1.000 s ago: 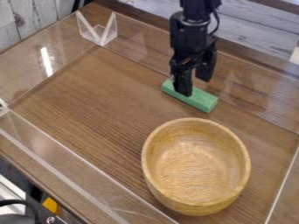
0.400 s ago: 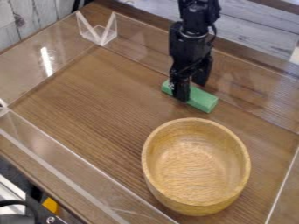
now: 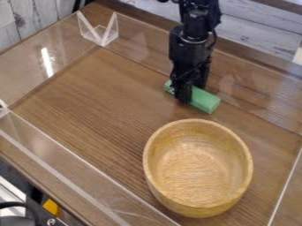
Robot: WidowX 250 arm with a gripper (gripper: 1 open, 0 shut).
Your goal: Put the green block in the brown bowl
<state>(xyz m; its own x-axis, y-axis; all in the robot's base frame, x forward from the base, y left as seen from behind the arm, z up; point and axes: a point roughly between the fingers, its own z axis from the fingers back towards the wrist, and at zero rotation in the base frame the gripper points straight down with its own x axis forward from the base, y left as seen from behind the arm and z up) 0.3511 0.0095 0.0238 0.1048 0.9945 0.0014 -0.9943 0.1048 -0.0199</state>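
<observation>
No readable writing; end effector (image 3: 185,88) apparently clamping green block (image 3: 203,100)

The block (image 3: 196,95) is laid on the surface (image 3: 94,97), behind the bowl (image 3: 199,167); the gripper (image 3: 184,90) is set down upon the block.

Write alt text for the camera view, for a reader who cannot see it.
A black robot gripper points straight down, shut on the middle of a green block lying on a wooden table. An empty brown bowl sits nearer the camera, apart from the block.
</observation>
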